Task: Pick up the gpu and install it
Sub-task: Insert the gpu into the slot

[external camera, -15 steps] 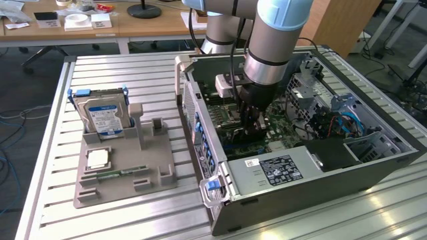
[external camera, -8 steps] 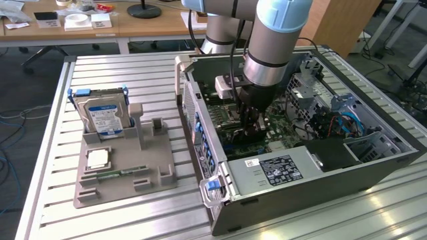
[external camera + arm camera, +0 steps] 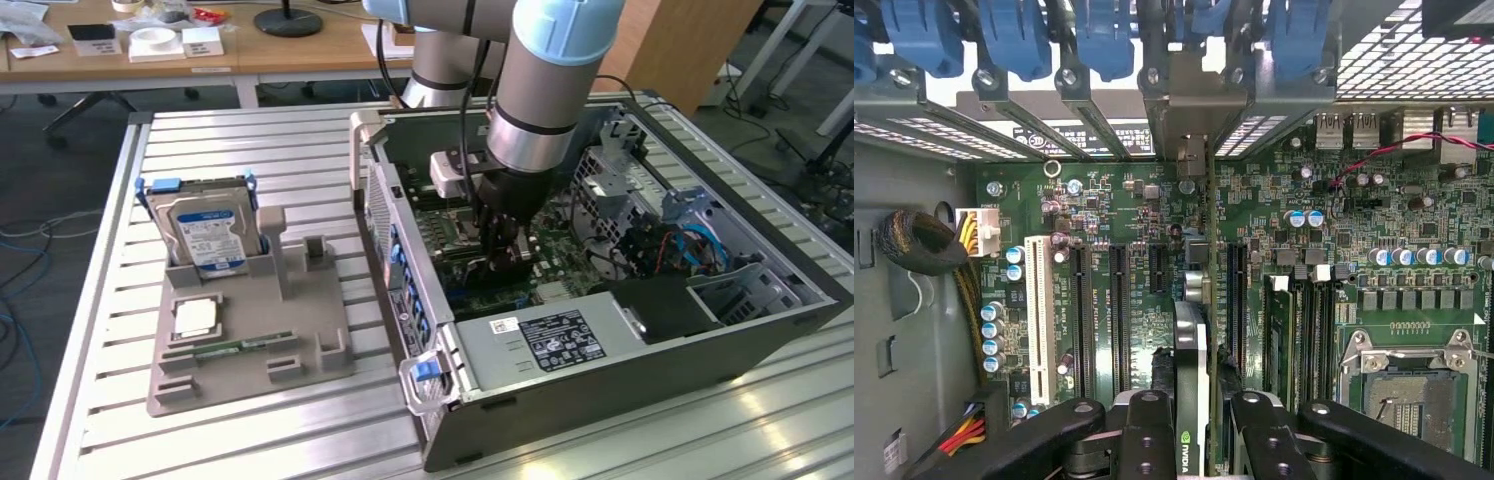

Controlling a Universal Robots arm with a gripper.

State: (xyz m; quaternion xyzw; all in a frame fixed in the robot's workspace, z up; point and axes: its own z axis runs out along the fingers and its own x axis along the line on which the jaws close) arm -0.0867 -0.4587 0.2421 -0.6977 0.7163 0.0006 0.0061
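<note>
Risk, misalignment: we judge the main danger to be the gpu (image 3: 1206,330) coming down off its slot (image 3: 1237,300); the card runs edge-on between the black slots, and a slight tilt or sideways offset could jam its edge connector on the slot wall or scrape the motherboard (image 3: 1414,230) parts beside it.
Risk, bracket: the silver end bracket (image 3: 1194,110) sits up by the rear slot openings under the blue latches (image 3: 1104,40); if it catches on the frame there, we think the card would seat at one end only.
Risk, slip: the card is thin and held by its top; pressing down hard could make it slide or twist in the grip.
Risk, cables: a red-and-black wire (image 3: 1374,160) and a bundled harness (image 3: 919,245) lie on the board, well apart from the card, so we rate snagging as unlikely.
Tool state: the tool (image 3: 1204,435) is clenched on the gpu, one finger on each face of the card.
Gpu position: it is inside the case (image 3: 801,290), directly below the tool and extending away from it toward the rear wall, standing on edge over the motherboard; we cannot tell whether its connector already touches the slot.
Arm: in the exterior view the tool (image 3: 507,255) reaches straight down into the open case.
Surface: the hard drive (image 3: 203,235) stands in its grey holder (image 3: 247,340) on the slatted surface (image 3: 94,300), well apart from the work.
</note>
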